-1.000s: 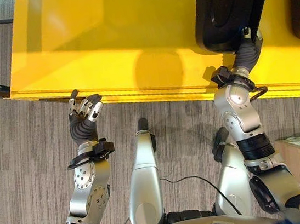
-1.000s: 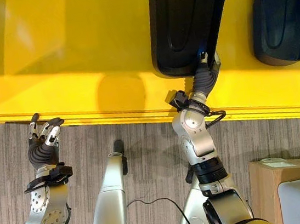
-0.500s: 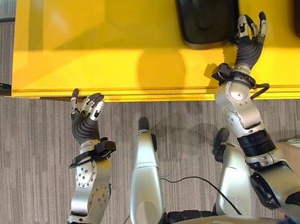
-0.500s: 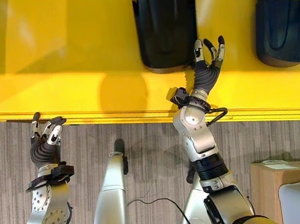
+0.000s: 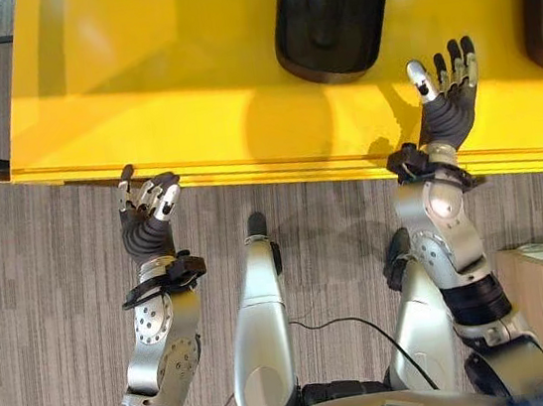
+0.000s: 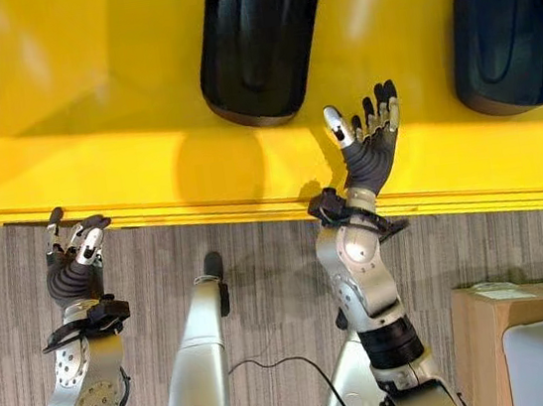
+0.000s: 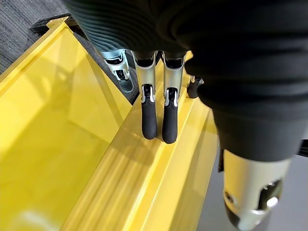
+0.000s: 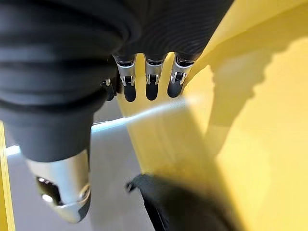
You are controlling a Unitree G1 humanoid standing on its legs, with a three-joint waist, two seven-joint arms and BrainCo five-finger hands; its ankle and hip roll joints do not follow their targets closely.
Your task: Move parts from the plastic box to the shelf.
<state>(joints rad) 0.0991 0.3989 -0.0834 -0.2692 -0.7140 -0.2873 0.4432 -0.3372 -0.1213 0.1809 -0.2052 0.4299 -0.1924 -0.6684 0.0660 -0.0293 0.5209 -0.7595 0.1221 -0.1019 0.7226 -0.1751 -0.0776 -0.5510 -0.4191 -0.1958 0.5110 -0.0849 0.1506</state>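
Hovering spread right robot hand (image 5: pixel 445 100) over glossy yellow shelf (image 5: pixel 187 94); rounded black part (image 5: pixel 331 10) beyond; left robot hand (image 5: pixel 145 215) relaxed.

Your right hand (image 6: pixel 368 145) hangs over the yellow shelf (image 6: pixel 89 107), fingers spread, empty, just right of a black part (image 6: pixel 256 45). 2nd black part (image 6: pixel 503 47) far right. Left hand (image 6: pixel 71 259) at shelf's front edge, fingers loosely bent, empty.

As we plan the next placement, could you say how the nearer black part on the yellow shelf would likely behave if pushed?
The black part looks like rigid moulded plastic, so probably stiff. Lying flat on the glossy yellow shelf, it would likely slide, not tip.
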